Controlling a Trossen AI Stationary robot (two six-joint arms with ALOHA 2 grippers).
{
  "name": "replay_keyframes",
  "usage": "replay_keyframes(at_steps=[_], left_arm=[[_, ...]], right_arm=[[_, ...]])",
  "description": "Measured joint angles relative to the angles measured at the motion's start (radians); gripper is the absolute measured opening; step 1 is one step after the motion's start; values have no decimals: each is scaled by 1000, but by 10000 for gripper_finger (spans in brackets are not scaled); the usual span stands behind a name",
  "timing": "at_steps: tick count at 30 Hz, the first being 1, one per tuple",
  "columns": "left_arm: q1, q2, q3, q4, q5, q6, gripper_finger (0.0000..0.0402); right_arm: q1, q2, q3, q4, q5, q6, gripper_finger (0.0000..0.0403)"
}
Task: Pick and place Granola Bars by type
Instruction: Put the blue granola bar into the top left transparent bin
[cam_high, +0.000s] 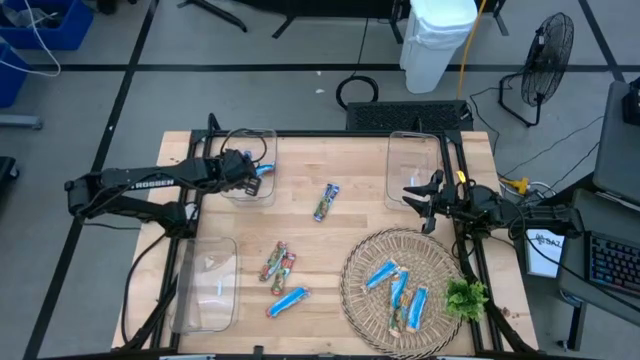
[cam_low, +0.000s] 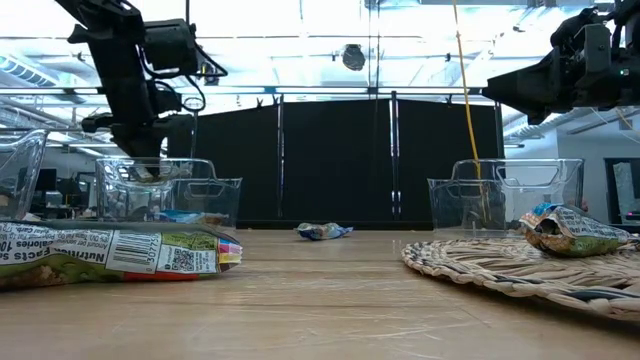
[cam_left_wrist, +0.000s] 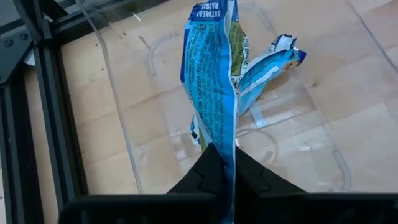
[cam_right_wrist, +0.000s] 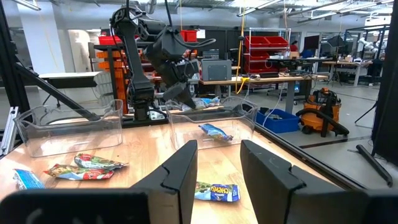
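My left gripper (cam_high: 256, 172) (cam_left_wrist: 227, 167) hovers over the far-left clear bin (cam_high: 248, 160), shut on a blue granola bar (cam_left_wrist: 211, 68). A second blue bar (cam_left_wrist: 277, 56) lies on that bin's floor. Several blue bars (cam_high: 398, 288) lie on the wicker tray (cam_high: 355, 300). Two multicoloured bars (cam_high: 278, 264) and one blue bar (cam_high: 288, 300) lie flat on the table, and another bar (cam_high: 326, 200) lies near the table's middle. My right gripper (cam_high: 424, 200) (cam_right_wrist: 219, 163) waits open, raised beside the far-right bin (cam_high: 413, 165). My left gripper pinches the blue bar by one end of its wrapper (cam_left_wrist: 226, 138) between its two fingers, coming from above and pointing down. The bar hangs below the fingers over the bin, lifted clear of the table; its lower end reaches toward the bin floor.
An empty-looking clear bin (cam_high: 205, 285) sits at the near left. A green leafy sprig (cam_high: 465, 297) lies by the tray's right edge. Black frame rails (cam_high: 460, 150) run along the table's far and right sides. Bare wood lies between the bins in the middle.
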Motion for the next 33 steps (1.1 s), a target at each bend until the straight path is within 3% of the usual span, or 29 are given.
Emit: replay_keyframes(at_steps=[9, 20, 33], left_arm=[[0, 0, 0, 5, 0, 6, 33], [0, 0, 0, 4, -9, 33, 17], [0, 0, 0, 4, -27, 29, 98]], right_arm=[[0, 0, 0, 0, 0, 0, 114], [0, 0, 0, 0, 0, 0, 114], [0, 0, 0, -1, 0, -15, 114]])
